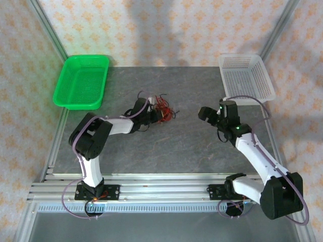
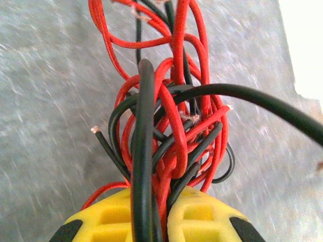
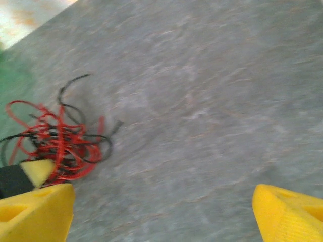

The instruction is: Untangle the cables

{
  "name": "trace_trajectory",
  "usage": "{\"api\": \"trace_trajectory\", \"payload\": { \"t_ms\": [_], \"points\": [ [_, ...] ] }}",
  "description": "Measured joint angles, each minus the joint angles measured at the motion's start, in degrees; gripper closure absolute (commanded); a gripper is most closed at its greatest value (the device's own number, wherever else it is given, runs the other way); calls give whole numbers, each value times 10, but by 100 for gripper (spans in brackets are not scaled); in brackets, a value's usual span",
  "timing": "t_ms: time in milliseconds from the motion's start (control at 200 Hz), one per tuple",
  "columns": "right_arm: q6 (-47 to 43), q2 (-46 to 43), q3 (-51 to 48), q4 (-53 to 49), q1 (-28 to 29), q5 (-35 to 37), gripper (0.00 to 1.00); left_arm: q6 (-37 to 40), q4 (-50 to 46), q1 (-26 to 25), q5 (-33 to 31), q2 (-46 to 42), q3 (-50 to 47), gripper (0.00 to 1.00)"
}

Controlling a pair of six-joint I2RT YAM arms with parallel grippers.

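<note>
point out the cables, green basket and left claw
cables (image 2: 171,126), left wrist view, middle of the tangle
green basket (image 1: 81,83), top external view, bare floor
left claw (image 2: 159,204), left wrist view, between its fingertips

left pincer clamped tight; right pincer spread wide.

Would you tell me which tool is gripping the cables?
The left tool: it is shut on the red-and-black cables, whereas the right tool stands open, apart from them.
</note>
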Motion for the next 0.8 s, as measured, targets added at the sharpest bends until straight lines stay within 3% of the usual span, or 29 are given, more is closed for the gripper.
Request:
{"api": "trace_trajectory", "payload": {
  "t_ms": [155, 440, 801],
  "points": [
    [23, 43, 9, 49, 49, -68, 10, 55, 25, -13, 69, -44, -53, 100],
    [15, 174, 25, 110, 130, -158, 14, 116, 51, -30, 158, -49, -103, 100],
    [-6, 259, 25, 162, 138, -166, 29, 135, 72, -33, 184, -49, -110, 100]
  ]
}}
